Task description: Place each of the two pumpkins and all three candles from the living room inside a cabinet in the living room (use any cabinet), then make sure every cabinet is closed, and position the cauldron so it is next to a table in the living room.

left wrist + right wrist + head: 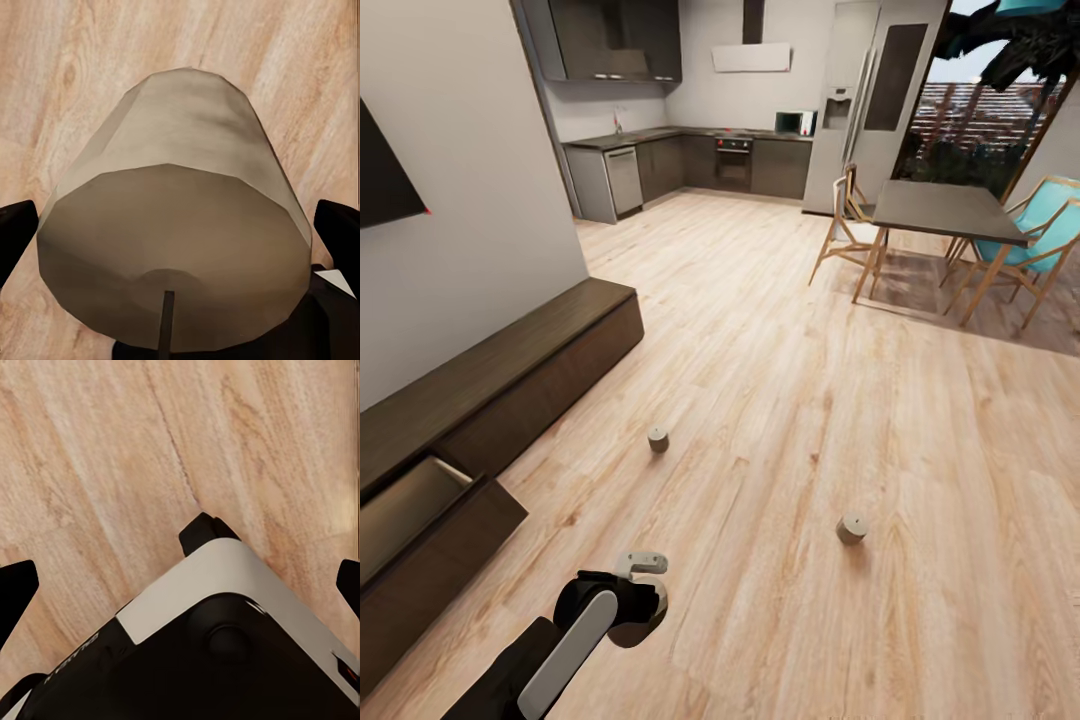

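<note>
Two stubby tan candles stand on the wood floor, one [658,439] near the cabinet and one [851,528] further right. A third candle [180,225], wick end toward the camera, sits between the black fingertips [16,229] of my left gripper [640,590], which touch its sides high above the floor. The long dark-brown cabinet [530,350] runs along the left wall, and its near drawer [410,505] is pulled open, showing a beige inside. My right gripper [180,585] is open over bare floor. The pumpkins and the cauldron are out of view.
A dark dining table [945,208] with wooden and turquoise chairs [1040,240] stands at the back right. The grey kitchen units [690,160] and fridge [860,100] line the far wall. Part of my own white and black body [225,637] lies below the right gripper.
</note>
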Available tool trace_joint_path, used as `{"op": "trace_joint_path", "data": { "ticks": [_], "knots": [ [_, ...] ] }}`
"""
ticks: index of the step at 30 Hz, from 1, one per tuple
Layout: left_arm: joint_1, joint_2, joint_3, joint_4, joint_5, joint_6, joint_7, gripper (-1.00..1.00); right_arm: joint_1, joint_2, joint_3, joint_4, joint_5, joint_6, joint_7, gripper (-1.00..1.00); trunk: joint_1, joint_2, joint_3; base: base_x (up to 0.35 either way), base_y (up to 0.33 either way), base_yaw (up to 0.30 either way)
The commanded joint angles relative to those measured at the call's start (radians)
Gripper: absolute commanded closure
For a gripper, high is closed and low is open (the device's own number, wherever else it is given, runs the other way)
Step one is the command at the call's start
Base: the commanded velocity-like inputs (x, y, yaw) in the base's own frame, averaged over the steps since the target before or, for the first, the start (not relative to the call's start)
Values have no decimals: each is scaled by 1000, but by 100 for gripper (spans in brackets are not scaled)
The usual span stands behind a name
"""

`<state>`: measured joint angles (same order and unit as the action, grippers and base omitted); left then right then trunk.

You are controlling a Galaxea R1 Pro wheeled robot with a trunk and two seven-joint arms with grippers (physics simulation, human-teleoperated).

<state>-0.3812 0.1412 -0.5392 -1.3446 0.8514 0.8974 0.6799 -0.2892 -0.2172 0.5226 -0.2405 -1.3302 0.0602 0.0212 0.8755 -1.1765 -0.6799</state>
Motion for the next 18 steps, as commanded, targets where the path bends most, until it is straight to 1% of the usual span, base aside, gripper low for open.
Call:
{"op": "trace_joint_path", "data": {
  "ticks": [1, 7, 12, 14, 18],
  "knots": [
    [-1, 1, -2, -2, 9, 0, 10, 100, -1, -2, 4, 0, -6, 2, 4, -100, 0, -1, -1, 0, 0, -243],
    [-1, -1, -5, -4, 8, 1, 10, 100, -1, -6, 5, 4, -6, 3, 27, -100, 0, -1, -3, 0, 0, -264],
    [-1, -3, -5, -5, 8, 1, 10, 100, -1, -5, 4, 6, -6, 3, 30, -100, 0, -1, -3, 8, 0, -277],
    [-1, -3, -5, -5, 8, 1, 10, 100, -1, -6, 4, 6, -6, 3, 31, -100, 0, -1, -3, 116, 0, -278],
    [-1, -3, -5, -4, 8, 1, 10, 100, -1, -7, 4, 6, -6, 3, 31, -100, 0, -1, -3, 216, 0, -278]
  ]
}}
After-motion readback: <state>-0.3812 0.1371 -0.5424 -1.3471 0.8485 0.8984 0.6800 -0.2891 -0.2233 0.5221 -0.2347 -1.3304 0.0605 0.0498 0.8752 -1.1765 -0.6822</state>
